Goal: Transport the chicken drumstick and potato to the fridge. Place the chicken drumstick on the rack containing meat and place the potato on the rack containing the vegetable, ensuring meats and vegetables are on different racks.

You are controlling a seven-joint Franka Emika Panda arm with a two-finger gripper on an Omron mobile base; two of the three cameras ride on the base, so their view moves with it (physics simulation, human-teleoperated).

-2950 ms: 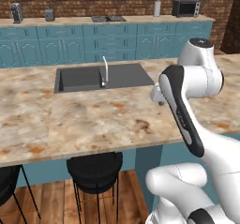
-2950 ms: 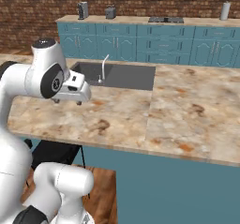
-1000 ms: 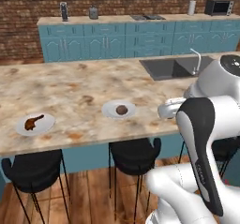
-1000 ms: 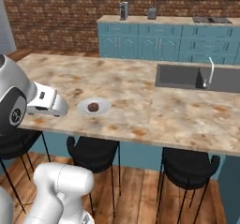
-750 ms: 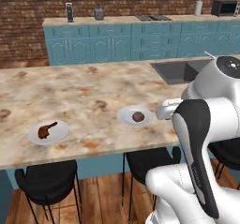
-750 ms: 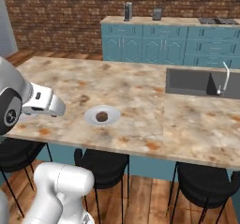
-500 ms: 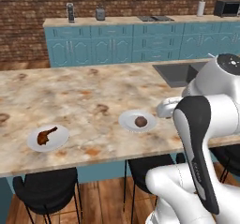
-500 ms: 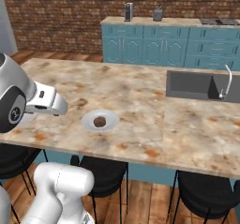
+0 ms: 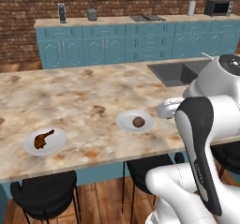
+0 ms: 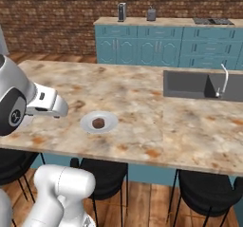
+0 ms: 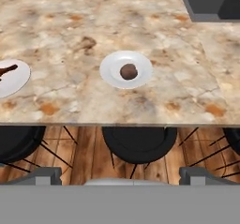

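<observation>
The tool's point(image 11: 120, 180) two dark finger tips point(image 11: 41, 175) poke only partly above the bottom of the hand view, their lower parts cut off. Far to the tool's left, the plate point(image 11: 10, 78) carrying the chicken drumstick point(image 11: 7, 70) runs off the hand view's left edge, so just the narrow end of the meat shows. Ahead and to the right, the sink point(image 11: 213, 2) is clipped by the top and right edges. Under the bench point(image 11: 70, 31), the black stools point(image 11: 138, 144) are half hidden by its front edge. In the left base view the robot's own arm point(image 9: 201, 138) covers the bench's right end, and the tool's tips are hidden behind it.
</observation>
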